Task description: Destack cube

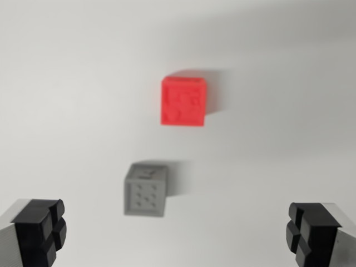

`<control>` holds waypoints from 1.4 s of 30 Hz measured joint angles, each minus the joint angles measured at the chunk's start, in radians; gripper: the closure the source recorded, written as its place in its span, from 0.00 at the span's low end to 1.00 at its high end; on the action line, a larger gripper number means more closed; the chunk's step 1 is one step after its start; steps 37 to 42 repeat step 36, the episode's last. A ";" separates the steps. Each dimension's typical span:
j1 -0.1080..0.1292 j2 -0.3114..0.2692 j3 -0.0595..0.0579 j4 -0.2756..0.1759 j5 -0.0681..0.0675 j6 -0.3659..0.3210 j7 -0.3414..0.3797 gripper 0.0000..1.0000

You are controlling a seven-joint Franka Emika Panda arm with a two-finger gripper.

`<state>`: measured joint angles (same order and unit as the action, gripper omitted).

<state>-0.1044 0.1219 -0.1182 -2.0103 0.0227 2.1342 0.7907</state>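
A red cube [184, 102] with a raised pattern on its top rests on the white surface near the middle of the wrist view. A smaller grey cube [146, 191] with dots on its top sits apart from it, lower and to the wrist view's left. The two cubes do not touch. My gripper [177, 236] is open, its black fingertips [41, 231] at the bottom corners, with nothing between them. Both cubes lie beyond the fingertips; the grey one is closer.
The white surface [67, 83] fills the whole view, with soft shadows to the right of each cube. The picture is slightly blurred.
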 joint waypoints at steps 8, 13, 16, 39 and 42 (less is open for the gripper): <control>0.000 -0.012 0.000 0.020 -0.002 -0.031 0.001 0.00; 0.000 -0.016 0.000 0.025 -0.002 -0.041 0.002 0.00; 0.000 -0.016 0.000 0.025 -0.002 -0.041 0.002 0.00; 0.000 -0.015 0.000 0.025 -0.002 -0.041 0.002 0.00; 0.000 -0.015 0.000 0.025 -0.002 -0.041 0.002 0.00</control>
